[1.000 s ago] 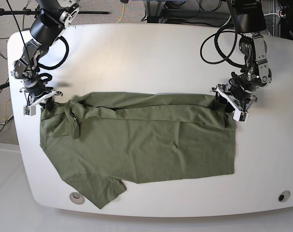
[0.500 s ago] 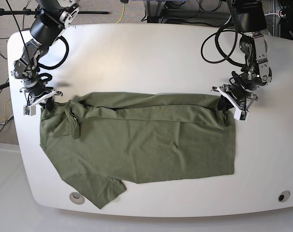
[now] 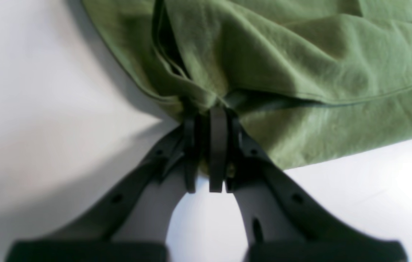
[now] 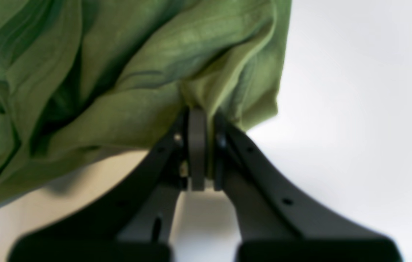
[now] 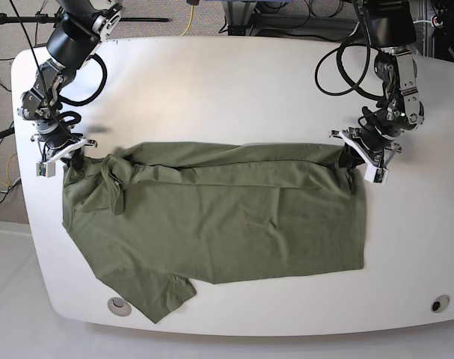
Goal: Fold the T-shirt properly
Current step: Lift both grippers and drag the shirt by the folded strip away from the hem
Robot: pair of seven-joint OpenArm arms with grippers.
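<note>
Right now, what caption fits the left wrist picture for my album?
The left claw pinches a bunched edge of the green T-shirt over the white table.

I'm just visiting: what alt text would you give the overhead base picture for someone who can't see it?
An olive-green T-shirt lies spread across a white table, its far edge folded over. Two robot arms pinch that edge's corners: the left claw at the picture's right, the right claw at its left.

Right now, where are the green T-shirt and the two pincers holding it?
T-shirt [image 5: 234, 224], base view, middle of the flat cloth.
Left pincer [image 3: 211, 120], left wrist view, tips shut on bunched cloth.
Right pincer [image 4: 200, 112], right wrist view, tips shut on a fold.
</note>
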